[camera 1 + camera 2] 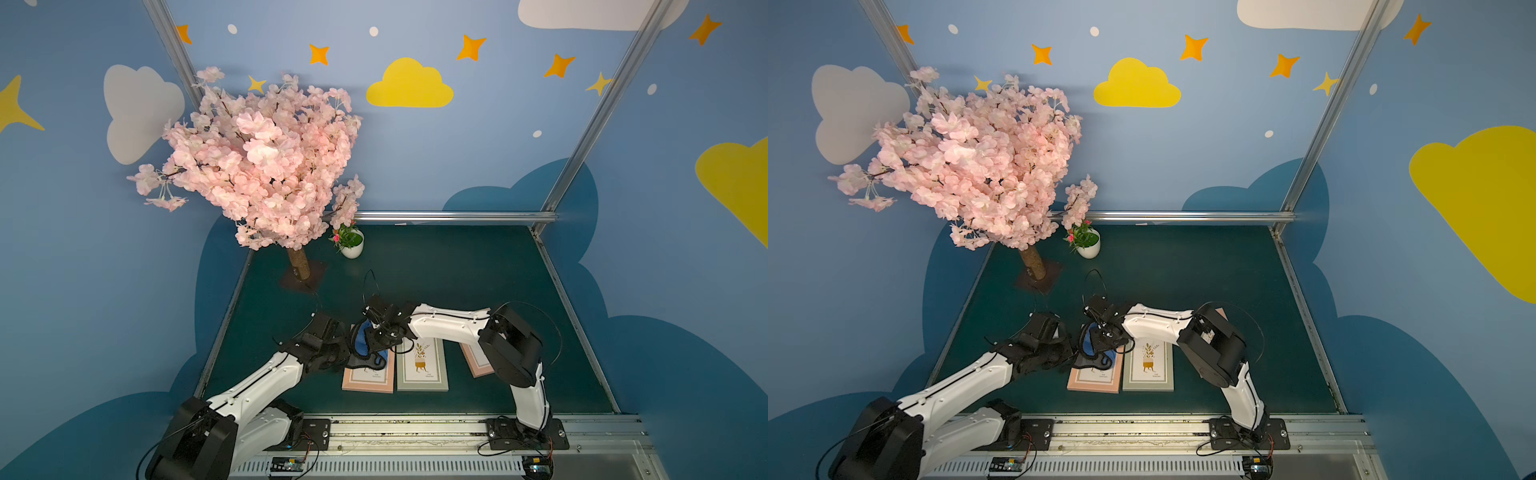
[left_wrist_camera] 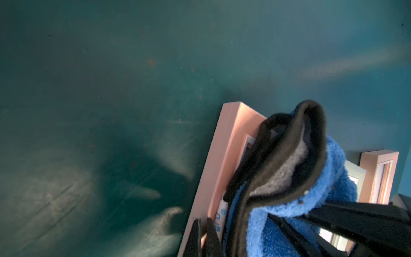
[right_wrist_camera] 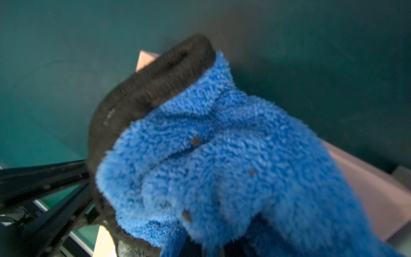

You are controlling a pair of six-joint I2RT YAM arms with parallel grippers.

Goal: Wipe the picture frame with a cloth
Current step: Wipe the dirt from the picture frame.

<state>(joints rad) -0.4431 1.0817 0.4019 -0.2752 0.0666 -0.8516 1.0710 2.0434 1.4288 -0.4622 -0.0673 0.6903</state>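
I see right jaws pinching plush blue microfibre cloth (image 1: pixel 365 337), dark-backed, on pink rectangular picture frame (image 1: pixel 368 385), left jaws pressed together at its edge, white tag (image 2: pixel 220 217) print unreadable

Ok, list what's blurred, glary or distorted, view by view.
Right wrist view: the blue cloth fills it, soft and out of focus. Left wrist view: pale reflections smear the green table, and the pink picture frame is crisp. Both top views: sharp, but the metal posts splay from wide-angle distortion.
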